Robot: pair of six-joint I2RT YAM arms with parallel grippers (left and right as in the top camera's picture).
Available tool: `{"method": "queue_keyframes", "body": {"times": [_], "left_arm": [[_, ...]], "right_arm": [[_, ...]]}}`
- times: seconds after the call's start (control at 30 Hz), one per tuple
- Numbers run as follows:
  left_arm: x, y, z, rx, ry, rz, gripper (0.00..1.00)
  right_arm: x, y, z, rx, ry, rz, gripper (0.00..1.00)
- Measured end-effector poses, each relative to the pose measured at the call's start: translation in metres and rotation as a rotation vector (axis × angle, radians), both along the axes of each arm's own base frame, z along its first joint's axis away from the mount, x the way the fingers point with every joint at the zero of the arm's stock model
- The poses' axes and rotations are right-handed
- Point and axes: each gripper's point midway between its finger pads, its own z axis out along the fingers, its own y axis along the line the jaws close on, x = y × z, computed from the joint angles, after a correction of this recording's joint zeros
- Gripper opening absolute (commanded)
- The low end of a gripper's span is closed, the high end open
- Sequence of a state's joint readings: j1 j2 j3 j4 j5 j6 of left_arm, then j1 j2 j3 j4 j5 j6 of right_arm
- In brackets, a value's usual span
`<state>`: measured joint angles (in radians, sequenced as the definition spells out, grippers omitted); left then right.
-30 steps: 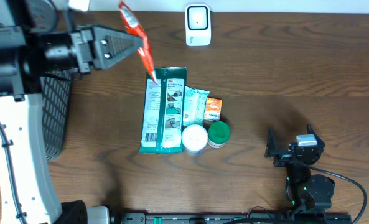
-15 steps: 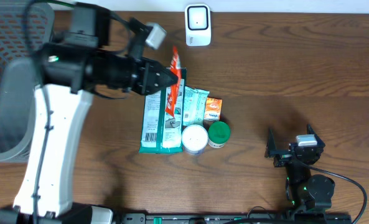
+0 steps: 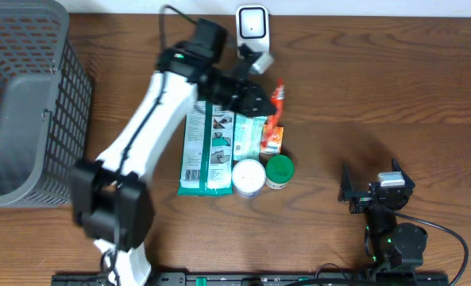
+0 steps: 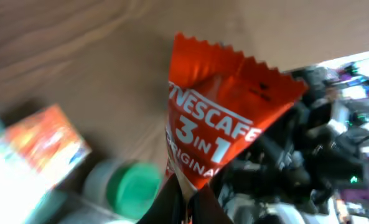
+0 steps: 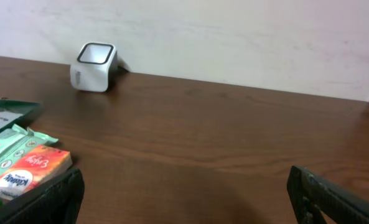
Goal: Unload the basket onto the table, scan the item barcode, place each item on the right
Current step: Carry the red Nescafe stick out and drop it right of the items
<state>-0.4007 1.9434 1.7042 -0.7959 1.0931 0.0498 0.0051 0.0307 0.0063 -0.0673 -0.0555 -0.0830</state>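
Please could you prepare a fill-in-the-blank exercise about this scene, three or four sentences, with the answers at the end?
1. The left end effector is shut on a red foil sachet branded ____.
2. The right end effector is ____ and holds nothing.
3. The grey mesh basket stands on the robot's ____ side of the brown wooden table.
4. Beside the white round lid sits a second round lid, coloured ____.
Missing words: Nescafe, open, left, green.

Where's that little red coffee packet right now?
In the overhead view, the red coffee packet is held in the left arm's fingers, between the white scanner and the orange box.
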Motion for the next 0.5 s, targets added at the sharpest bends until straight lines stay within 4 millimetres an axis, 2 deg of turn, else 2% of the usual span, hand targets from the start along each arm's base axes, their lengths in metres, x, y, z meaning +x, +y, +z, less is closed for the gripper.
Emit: {"method": "queue_keyframes", "body": {"times": [0.13, 0.27, 0.5], "left_arm": [[0.014, -0.031, -0.012, -0.11, 0.026, -0.035, 0.07], [0.02, -0.047, -0.028, -0.143, 0.069, -0.047, 0.07], [0.003, -0.08, -0.068, -0.095, 0.139, -0.088, 0.07]], "right_arm": [[0.0, 0.0, 0.0, 0.0, 0.0, 0.0, 0.99], [0.0, 0.0, 0.0, 0.0, 0.0, 0.0, 0.99], [0.0, 0.0, 0.0, 0.0, 0.0, 0.0, 0.99]]}}
